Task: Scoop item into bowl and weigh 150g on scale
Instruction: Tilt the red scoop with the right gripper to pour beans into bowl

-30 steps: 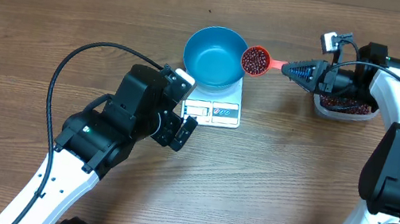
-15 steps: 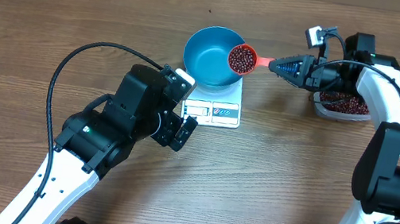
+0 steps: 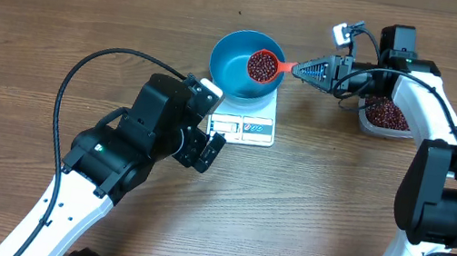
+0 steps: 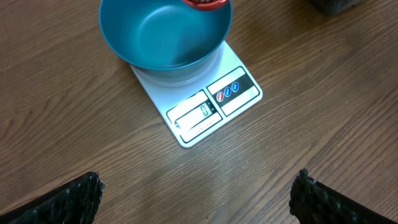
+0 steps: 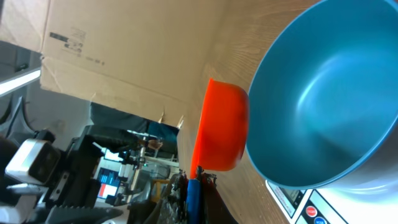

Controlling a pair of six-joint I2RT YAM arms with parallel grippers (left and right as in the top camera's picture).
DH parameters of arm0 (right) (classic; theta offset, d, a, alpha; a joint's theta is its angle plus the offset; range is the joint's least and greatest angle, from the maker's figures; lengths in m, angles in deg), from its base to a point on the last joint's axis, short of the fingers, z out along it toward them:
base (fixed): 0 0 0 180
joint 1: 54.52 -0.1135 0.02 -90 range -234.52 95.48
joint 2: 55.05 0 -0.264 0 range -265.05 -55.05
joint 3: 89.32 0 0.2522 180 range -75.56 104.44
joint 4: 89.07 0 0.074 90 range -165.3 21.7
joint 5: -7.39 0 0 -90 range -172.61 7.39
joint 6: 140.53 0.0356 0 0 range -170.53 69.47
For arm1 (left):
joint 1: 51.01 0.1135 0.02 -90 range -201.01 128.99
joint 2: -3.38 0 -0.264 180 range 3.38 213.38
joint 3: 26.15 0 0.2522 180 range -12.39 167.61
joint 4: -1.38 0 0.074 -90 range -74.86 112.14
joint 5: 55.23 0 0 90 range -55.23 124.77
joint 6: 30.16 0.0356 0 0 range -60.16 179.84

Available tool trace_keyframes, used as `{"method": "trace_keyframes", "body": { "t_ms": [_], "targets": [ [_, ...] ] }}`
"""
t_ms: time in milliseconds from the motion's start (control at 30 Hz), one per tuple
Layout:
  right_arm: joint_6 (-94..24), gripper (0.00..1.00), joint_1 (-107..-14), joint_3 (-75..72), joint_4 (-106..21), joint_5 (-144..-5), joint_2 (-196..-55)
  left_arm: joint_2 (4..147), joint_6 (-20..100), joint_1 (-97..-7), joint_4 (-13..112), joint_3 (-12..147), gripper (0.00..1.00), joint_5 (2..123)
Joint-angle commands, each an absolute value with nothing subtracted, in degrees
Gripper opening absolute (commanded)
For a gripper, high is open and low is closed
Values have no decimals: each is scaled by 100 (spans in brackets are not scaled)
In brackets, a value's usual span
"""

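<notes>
The blue bowl [image 3: 231,66] stands on the white scale [image 3: 260,115]. A red scoop [image 3: 285,65] heaped with dark red-brown beans [image 3: 263,65] hovers level over the bowl's right side. My right gripper [image 3: 307,68] is shut on the scoop's handle, just right of the bowl. In the right wrist view the scoop's underside [image 5: 221,127] hangs beside the bowl's rim [image 5: 323,99]. My left gripper [image 3: 207,148] stands open and empty over bare table in front of the scale. Its wrist view looks down on the empty bowl [image 4: 165,31], the scale's display [image 4: 205,112] and the scoop's edge [image 4: 205,3].
A clear plastic tub [image 3: 387,116] holding more beans sits to the right of the scale, under the right arm. The left arm's black cable [image 3: 80,77] loops over the table on the left. The scale's label panel [image 5: 311,208] shows low in the right wrist view.
My right gripper has carried the filled scoop leftwards, from beside the bowl's right rim to over its inside. The left arm has not moved.
</notes>
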State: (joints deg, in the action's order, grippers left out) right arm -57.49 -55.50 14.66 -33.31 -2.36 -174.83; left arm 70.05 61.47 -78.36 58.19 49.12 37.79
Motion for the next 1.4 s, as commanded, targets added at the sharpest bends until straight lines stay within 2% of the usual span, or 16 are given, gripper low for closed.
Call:
{"method": "trace_keyframes", "body": {
  "t_ms": [0, 533, 800, 1367],
  "targets": [
    [-5248, 4, -5652, 1442, -3510, -481, -17512, 7042, 6092, -7852, 5801, 5050, 100, 3867],
    [-5034, 4, -5936, 1442, -4299, -1882, -17512, 7044, 6092, -7852, 5801, 5050, 99, 3865],
    [-5122, 4, -6085, 1442, -5081, -2308, -17512, 7044, 6092, -7852, 5801, 5050, 100, 3867],
    [-6833, 4, -6166, 1442, -5208, -2365, -17512, 7044, 6092, -7852, 5801, 5050, 100, 3867]
  ]
}}
